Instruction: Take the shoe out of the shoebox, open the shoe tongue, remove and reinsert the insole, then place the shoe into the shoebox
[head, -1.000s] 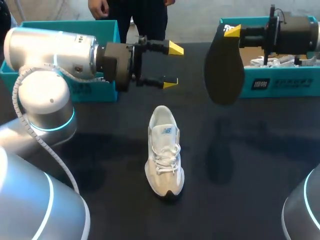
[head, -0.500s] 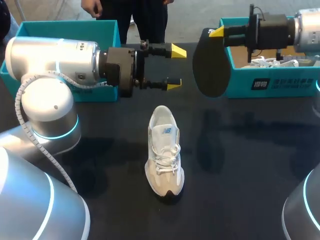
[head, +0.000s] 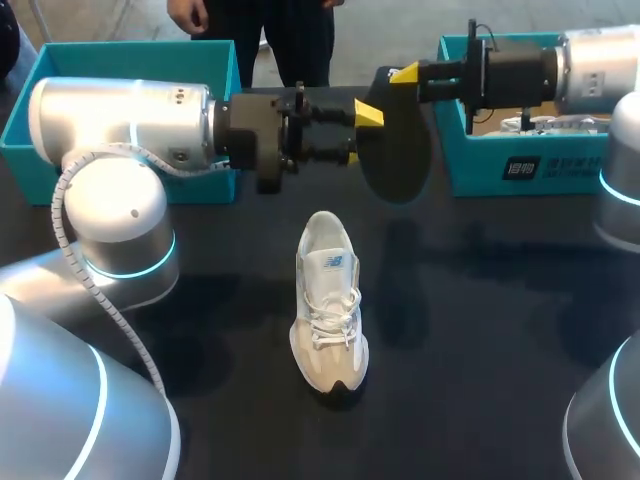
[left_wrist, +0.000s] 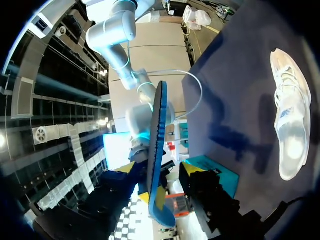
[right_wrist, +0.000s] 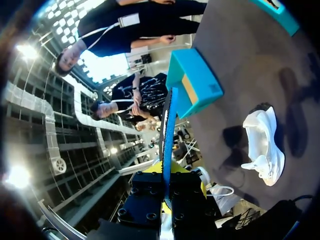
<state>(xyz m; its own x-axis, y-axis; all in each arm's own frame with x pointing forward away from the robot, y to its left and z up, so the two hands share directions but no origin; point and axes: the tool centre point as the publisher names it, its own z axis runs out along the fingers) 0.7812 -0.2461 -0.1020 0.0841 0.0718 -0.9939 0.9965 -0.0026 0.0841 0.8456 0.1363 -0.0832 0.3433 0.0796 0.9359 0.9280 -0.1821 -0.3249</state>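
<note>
The white shoe (head: 328, 300) lies on the dark table, toe toward the near edge; it also shows in the left wrist view (left_wrist: 290, 115) and the right wrist view (right_wrist: 262, 145). My right gripper (head: 408, 76) is shut on the upper end of the dark insole (head: 395, 155), held in the air above the table behind the shoe. My left gripper (head: 358, 135) is at the insole's left edge. In the left wrist view the insole (left_wrist: 159, 130) stands edge-on between the left gripper's (left_wrist: 160, 170) fingers, with a gap on each side. The right wrist view shows the insole (right_wrist: 169, 125) clamped in its gripper (right_wrist: 167, 172).
A teal shoebox (head: 120, 60) stands at the back left behind my left arm. A second teal box (head: 530, 165) at the back right holds another white shoe. Bare table lies around the shoe.
My right arm has carried the insole leftward toward the middle. My left gripper has moved right to meet it, and its fingers have narrowed around the insole's edge.
</note>
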